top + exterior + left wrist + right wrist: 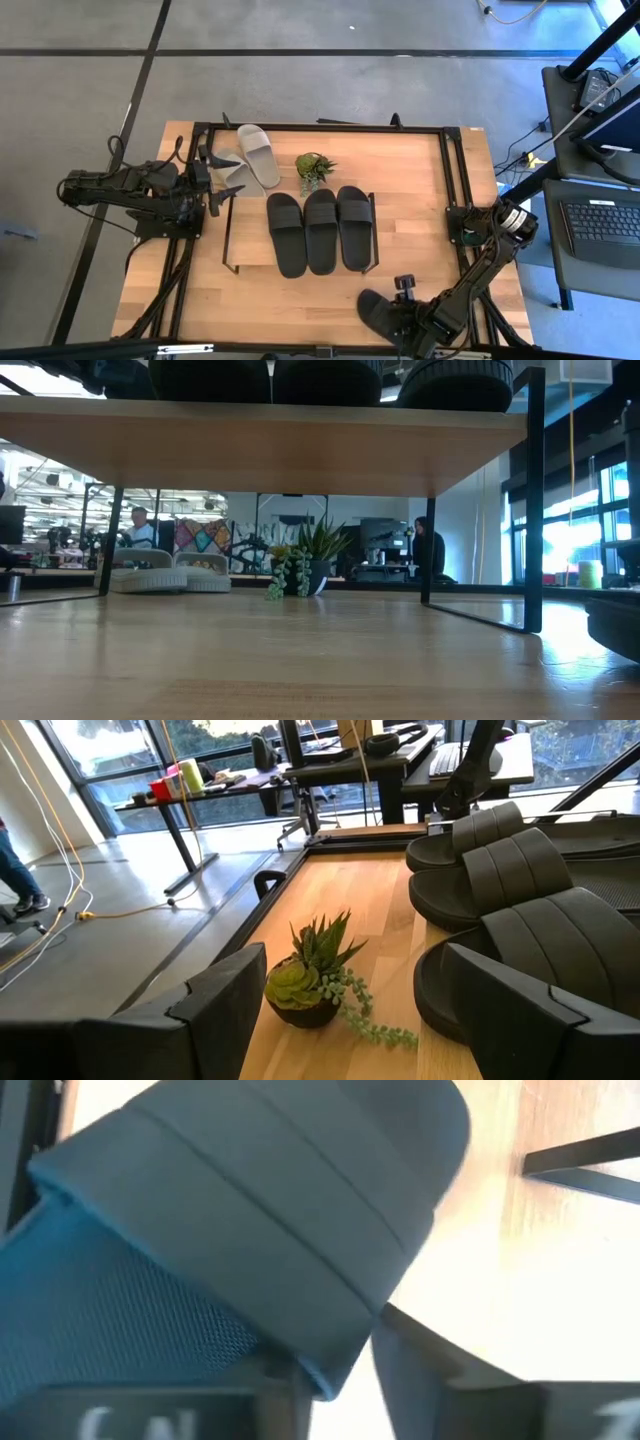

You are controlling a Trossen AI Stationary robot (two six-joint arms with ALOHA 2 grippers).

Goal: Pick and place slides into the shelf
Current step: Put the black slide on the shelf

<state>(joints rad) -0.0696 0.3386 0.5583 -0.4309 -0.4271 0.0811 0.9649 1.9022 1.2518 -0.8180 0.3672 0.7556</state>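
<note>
Right gripper [400,318] at the fourth black slide [378,312], table's near edge.
Jaws partly closed around its strap; firm hold uncertain. Three black slides [318,228] are on the shelf [228,262]. Left gripper [222,178] waits wide open, empty. Next: lift, carry to the shelf.

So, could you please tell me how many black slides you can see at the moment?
4. Three black slides lie side by side on the shelf. The fourth is at the table's near edge by the right gripper. None seem hidden.
</note>
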